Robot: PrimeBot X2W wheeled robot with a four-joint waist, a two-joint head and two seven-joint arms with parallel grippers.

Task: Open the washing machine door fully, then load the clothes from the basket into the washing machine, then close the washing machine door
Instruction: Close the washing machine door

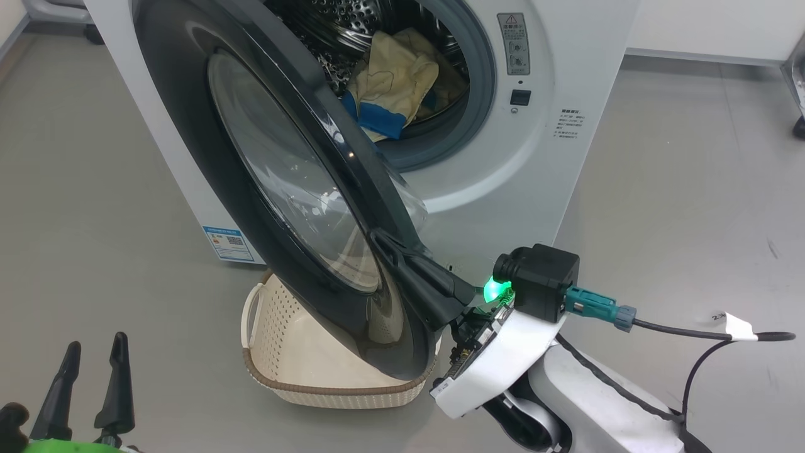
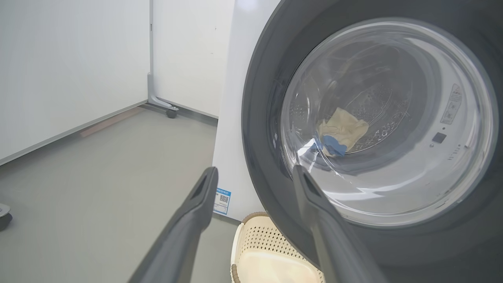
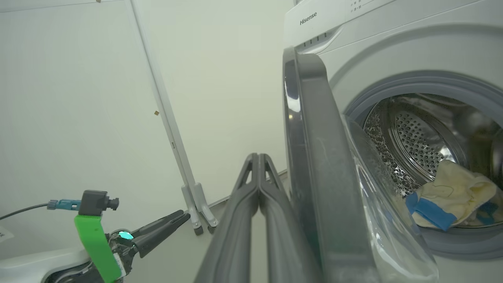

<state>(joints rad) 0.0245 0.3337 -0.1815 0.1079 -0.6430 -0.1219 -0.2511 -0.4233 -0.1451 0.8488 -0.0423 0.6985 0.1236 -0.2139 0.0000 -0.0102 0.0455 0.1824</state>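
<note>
Two hazards apply. The right gripper (image 3: 259,157), jaws pressed together and holding nothing, lies along the glossy black rim of the partly open washing machine door (image 1: 283,182); the smooth plastic could let it slide off. The soft yellow clothes (image 1: 390,82) lie in the perforated steel drum (image 3: 412,133), with a blue cuff near the grey rubber gasket (image 1: 481,82), where it may get pinched. The left gripper (image 1: 97,343) hangs with jaws spread wide, empty. The cream perforated basket (image 1: 283,327) sits on the floor beneath the door.

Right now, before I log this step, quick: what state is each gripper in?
Left gripper: open, holding nothing.
Right gripper: shut, holding nothing, beside the washing machine door.
</note>
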